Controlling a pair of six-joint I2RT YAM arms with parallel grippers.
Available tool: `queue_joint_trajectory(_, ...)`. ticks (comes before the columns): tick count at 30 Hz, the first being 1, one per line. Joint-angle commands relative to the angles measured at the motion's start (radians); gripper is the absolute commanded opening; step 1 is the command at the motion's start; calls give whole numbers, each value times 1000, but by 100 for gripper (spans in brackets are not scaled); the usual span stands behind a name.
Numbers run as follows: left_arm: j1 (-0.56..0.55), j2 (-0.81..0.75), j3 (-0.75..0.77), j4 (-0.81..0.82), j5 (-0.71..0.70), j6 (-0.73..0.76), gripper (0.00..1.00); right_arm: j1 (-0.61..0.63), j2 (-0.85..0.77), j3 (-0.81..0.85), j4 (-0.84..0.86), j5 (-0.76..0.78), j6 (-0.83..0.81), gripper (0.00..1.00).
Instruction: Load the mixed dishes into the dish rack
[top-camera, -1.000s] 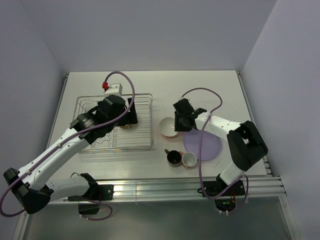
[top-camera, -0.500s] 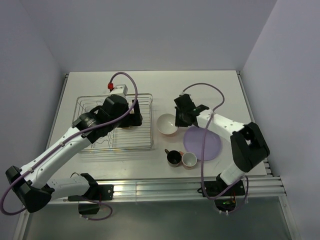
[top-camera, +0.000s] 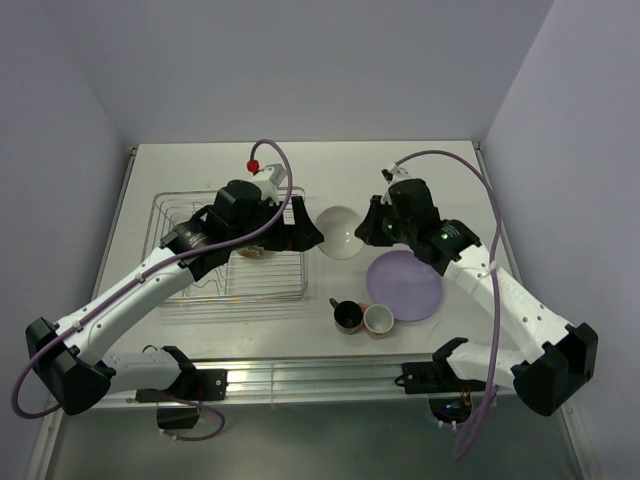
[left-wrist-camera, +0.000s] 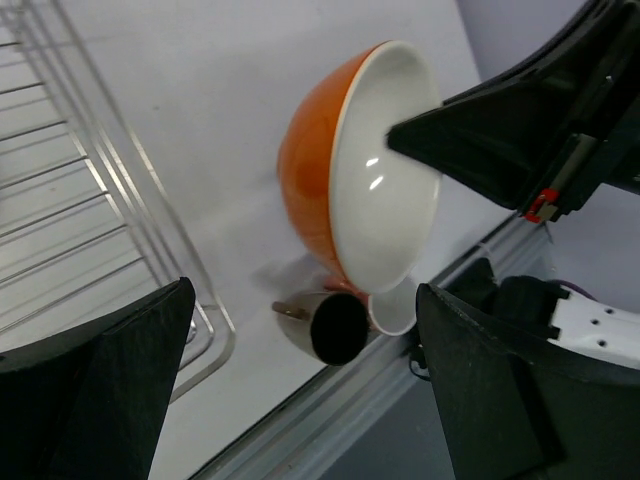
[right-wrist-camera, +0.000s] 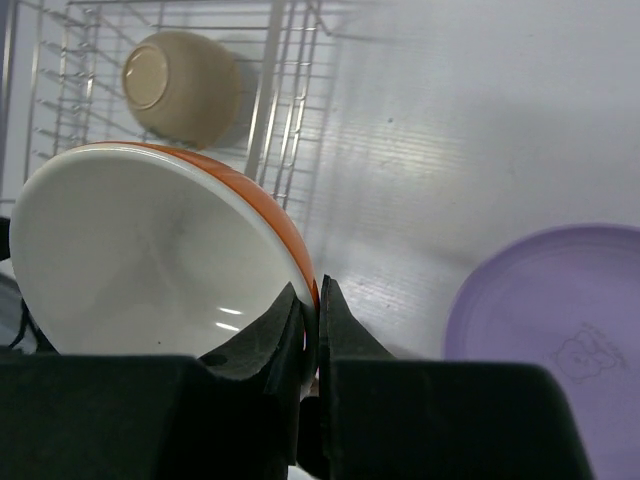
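Showing orange bowl, beige bowl, two cups, plate

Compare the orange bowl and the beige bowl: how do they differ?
The orange bowl is clamped in the right arm's jaws, tilted off the table; the beige bowl lies loose in the dish rack. The orange bowl shows its white inside, the beige bowl its base. Both are round bowls.
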Motion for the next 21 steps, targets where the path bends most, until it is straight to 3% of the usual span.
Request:
queue_joint_trajectory(1,-4,-21,-12,129,134,-34,99,-5,-52,-13,28,-128,-5,0)
queue_joint_trajectory(21,-4,-27,-73,201,244,-106,99,-8,-138,-43,118,-314,54,0)
